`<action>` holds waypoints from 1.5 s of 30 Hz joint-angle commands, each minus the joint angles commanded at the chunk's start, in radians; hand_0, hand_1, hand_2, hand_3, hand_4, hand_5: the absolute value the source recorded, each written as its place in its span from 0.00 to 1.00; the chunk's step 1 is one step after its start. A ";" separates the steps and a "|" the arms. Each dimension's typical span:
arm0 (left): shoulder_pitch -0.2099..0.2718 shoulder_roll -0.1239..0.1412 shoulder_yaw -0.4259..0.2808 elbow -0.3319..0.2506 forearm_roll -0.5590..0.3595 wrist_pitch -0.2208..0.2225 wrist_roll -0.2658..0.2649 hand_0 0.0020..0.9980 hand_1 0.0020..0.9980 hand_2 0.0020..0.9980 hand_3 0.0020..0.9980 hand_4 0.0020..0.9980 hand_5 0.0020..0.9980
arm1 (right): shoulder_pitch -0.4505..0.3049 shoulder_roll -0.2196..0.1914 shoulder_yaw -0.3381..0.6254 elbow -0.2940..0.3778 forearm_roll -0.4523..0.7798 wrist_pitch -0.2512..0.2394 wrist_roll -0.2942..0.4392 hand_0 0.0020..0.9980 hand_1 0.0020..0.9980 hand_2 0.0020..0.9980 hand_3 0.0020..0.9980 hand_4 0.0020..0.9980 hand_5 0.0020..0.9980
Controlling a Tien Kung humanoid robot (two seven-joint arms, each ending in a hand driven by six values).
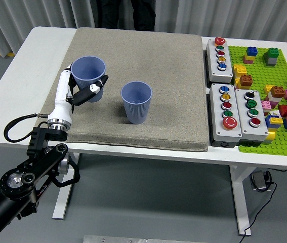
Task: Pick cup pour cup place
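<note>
One blue ribbed cup is on the grey mat (173,61) and another is held above it. One cup (88,75) is held upright above the mat's left side, with my left hand (82,91) shut on it: the thumb crosses its front and the other fingers wrap behind. The second cup (136,102) stands upright and free near the mat's middle, a short way to the right of the held cup. The held cup hangs clear of the mat. My right arm does not show.
Three grey button boxes (233,113) lie to the right of the mat. A green baseplate (275,81) with several coloured bricks covers the table's right end. A person in dark clothes (125,12) stands at the far side.
</note>
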 joint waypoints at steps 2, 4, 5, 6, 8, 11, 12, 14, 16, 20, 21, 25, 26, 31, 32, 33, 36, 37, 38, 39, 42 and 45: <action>0.006 -0.002 -0.004 0.005 -0.023 -0.001 -0.013 0.57 0.52 0.54 0.52 0.80 0.24 | 0.001 0.000 0.001 0.000 -0.003 0.001 0.000 0.70 0.64 0.60 0.60 0.00 0.30; 0.011 -0.007 -0.010 0.014 -0.034 0.007 -0.023 0.57 0.52 0.54 0.52 0.80 0.24 | 0.002 0.000 0.002 0.000 -0.003 0.001 0.001 0.70 0.64 0.60 0.60 0.00 0.30; 0.012 -0.009 -0.012 0.018 -0.033 0.010 -0.025 0.57 0.52 0.54 0.52 0.80 0.24 | 0.002 0.000 0.003 0.000 -0.004 0.001 0.001 0.70 0.64 0.60 0.60 0.00 0.30; 0.013 -0.011 -0.012 0.023 -0.021 0.014 -0.023 0.57 0.52 0.54 0.52 0.80 0.24 | 0.003 0.000 0.003 0.000 -0.004 0.002 0.001 0.70 0.64 0.60 0.60 0.00 0.30; 0.015 -0.015 -0.008 0.032 -0.004 0.023 -0.029 0.58 0.54 0.55 0.52 0.79 0.24 | 0.005 0.001 0.005 0.000 -0.009 0.003 0.000 0.70 0.64 0.60 0.60 0.00 0.30; 0.018 -0.027 -0.002 0.052 -0.008 0.056 -0.067 0.58 0.54 0.55 0.52 0.79 0.24 | 0.009 0.001 0.007 0.000 -0.012 0.003 0.000 0.70 0.64 0.60 0.60 0.00 0.30; 0.018 -0.029 -0.001 0.057 -0.006 0.066 -0.078 0.58 0.54 0.55 0.52 0.79 0.24 | 0.010 0.001 0.007 0.000 -0.012 0.003 0.000 0.70 0.64 0.60 0.60 0.00 0.30; 0.018 -0.036 0.009 0.072 -0.048 0.102 -0.121 0.58 0.57 0.55 0.52 0.79 0.24 | 0.013 0.001 0.007 0.000 -0.012 0.003 0.000 0.70 0.64 0.60 0.60 0.00 0.30; 0.019 -0.041 0.020 0.085 -0.079 0.128 -0.159 0.58 0.57 0.55 0.52 0.79 0.24 | 0.014 0.002 0.006 0.000 -0.011 0.003 0.000 0.70 0.64 0.60 0.60 0.00 0.30; 0.020 -0.047 0.039 0.110 -0.121 0.141 -0.202 0.59 0.59 0.55 0.52 0.79 0.24 | 0.015 0.002 0.007 0.000 -0.013 0.004 -0.001 0.70 0.64 0.60 0.60 0.00 0.31; 0.020 -0.047 0.040 0.112 -0.124 0.141 -0.204 0.59 0.59 0.55 0.52 0.79 0.24 | 0.015 0.002 0.007 0.000 -0.013 0.004 -0.001 0.70 0.64 0.60 0.60 0.00 0.31; 0.024 -0.048 0.064 0.126 -0.142 0.143 -0.218 0.59 0.59 0.55 0.52 0.79 0.24 | 0.015 0.002 0.009 0.000 -0.016 0.004 -0.002 0.70 0.64 0.60 0.60 0.00 0.31; 0.024 -0.048 0.067 0.128 -0.143 0.144 -0.220 0.59 0.59 0.55 0.52 0.79 0.24 | 0.015 0.002 0.009 0.000 -0.017 0.004 -0.002 0.70 0.64 0.60 0.60 0.00 0.31; 0.026 -0.054 0.087 0.142 -0.157 0.143 -0.225 0.59 0.59 0.55 0.52 0.79 0.24 | 0.016 0.002 0.010 0.001 -0.019 0.004 -0.002 0.70 0.64 0.60 0.60 0.00 0.31; 0.025 -0.056 0.089 0.144 -0.160 0.143 -0.228 0.59 0.59 0.55 0.52 0.79 0.24 | 0.016 0.002 0.011 0.001 -0.020 0.005 -0.002 0.70 0.64 0.60 0.60 0.00 0.31; 0.024 -0.057 0.090 0.146 -0.162 0.143 -0.229 0.59 0.59 0.55 0.52 0.79 0.24 | 0.017 0.002 0.011 0.001 -0.020 0.005 -0.002 0.70 0.64 0.60 0.60 0.00 0.31; 0.021 -0.059 0.094 0.153 -0.169 0.139 -0.231 0.59 0.59 0.55 0.52 0.79 0.24 | 0.019 0.002 0.010 0.001 -0.018 0.004 -0.003 0.70 0.64 0.60 0.60 0.00 0.31; 0.020 -0.059 0.094 0.154 -0.171 0.138 -0.232 0.59 0.59 0.55 0.52 0.79 0.24 | 0.019 0.002 0.009 0.001 -0.018 0.004 -0.003 0.70 0.64 0.60 0.60 0.00 0.31; 0.020 -0.059 0.095 0.156 -0.172 0.138 -0.232 0.60 0.59 0.55 0.52 0.79 0.26 | 0.020 0.002 0.009 0.001 -0.017 0.004 -0.003 0.70 0.64 0.60 0.60 0.00 0.31; 0.020 -0.059 0.095 0.157 -0.173 0.138 -0.232 0.60 0.59 0.55 0.52 0.79 0.26 | 0.020 0.002 0.009 0.001 -0.017 0.003 -0.003 0.70 0.64 0.60 0.60 0.00 0.31; 0.020 -0.060 0.097 0.158 -0.167 0.128 -0.228 0.60 0.59 0.55 0.52 0.79 0.26 | 0.020 0.002 0.008 0.001 -0.017 0.004 -0.003 0.70 0.64 0.60 0.60 0.00 0.31; 0.018 -0.062 0.098 0.165 -0.157 0.113 -0.218 0.62 0.62 0.62 0.61 0.83 0.28 | 0.021 0.002 0.009 0.001 -0.019 0.004 -0.003 0.70 0.64 0.60 0.60 0.00 0.31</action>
